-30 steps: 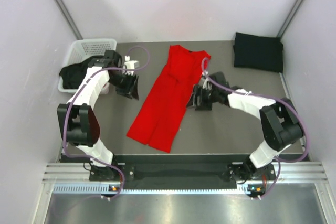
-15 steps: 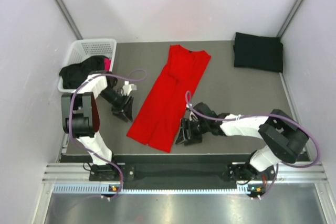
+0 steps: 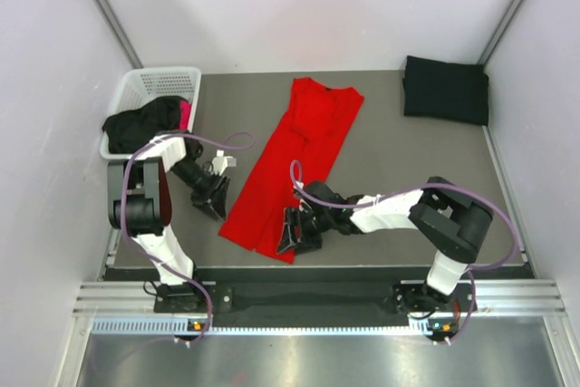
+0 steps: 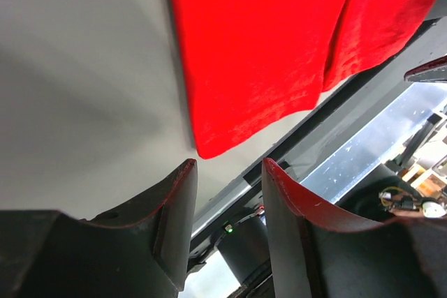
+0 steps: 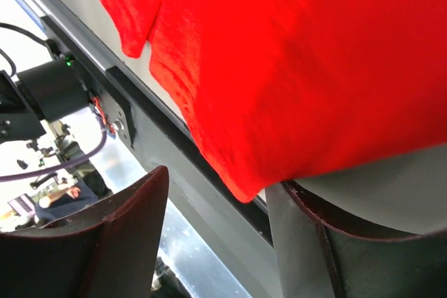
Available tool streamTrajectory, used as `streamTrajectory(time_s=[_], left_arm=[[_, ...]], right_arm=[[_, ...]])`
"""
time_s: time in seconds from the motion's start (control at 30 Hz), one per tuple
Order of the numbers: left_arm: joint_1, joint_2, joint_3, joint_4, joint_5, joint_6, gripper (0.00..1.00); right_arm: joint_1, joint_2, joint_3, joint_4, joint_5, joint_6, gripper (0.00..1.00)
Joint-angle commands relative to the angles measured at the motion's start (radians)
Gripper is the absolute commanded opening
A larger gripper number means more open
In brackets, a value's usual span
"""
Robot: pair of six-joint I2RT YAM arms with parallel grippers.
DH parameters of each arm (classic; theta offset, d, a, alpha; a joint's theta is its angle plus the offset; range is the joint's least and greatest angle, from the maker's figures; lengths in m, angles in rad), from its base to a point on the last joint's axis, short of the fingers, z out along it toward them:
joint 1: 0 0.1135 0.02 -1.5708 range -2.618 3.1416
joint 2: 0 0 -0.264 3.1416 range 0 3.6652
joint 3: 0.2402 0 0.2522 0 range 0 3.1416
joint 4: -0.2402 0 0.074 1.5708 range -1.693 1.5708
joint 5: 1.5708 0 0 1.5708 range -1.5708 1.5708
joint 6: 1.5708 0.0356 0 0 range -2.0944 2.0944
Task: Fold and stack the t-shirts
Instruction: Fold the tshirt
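1. The right gripper [image 3: 292,231] sat lowest on the table [image 3: 390,147], close to the near edge, at the near right corner of the red t-shirt [image 3: 290,160]. Its fingers [image 5: 126,235] stood apart, with the hem corner over the gap between them and nothing clamped.
2. The left gripper [image 3: 216,198] lay just left of the shirt's near left corner. Its jaws were apart and empty, and in its wrist view the cloth corner ended just short of its fingertips.
3. The red t-shirt was folded into a long narrow strip. It ran diagonally from near the near edge, left of centre, up to the far edge, with the collar at the far end.
4. At the far left corner stood a white lattice basket [image 3: 163,72]. Black garments [image 3: 136,121] spilled over its near rim, and a pink garment [image 3: 186,113] showed inside.
5. At the far right corner lay a folded black t-shirt [image 3: 444,88], well apart from both arms.
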Motion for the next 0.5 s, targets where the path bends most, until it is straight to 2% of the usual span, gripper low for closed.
streamTrajectory(time_s=[0.0, 0.23, 0.47], left_arm=[[0.008, 0.040, -0.017, 0.017, -0.002, 0.045, 0.47], [0.010, 0.101, -0.014, -0.008, 0.019, 0.073, 0.45], [0.011, 0.166, -0.014, -0.028, 0.039, 0.093, 0.43]], right_arm=[[0.026, 0.015, 0.032, -0.037, 0.031, 0.014, 0.58], [0.046, -0.064, -0.067, -0.077, 0.063, 0.028, 0.57], [0.049, -0.047, -0.061, -0.049, 0.063, 0.028, 0.44]])
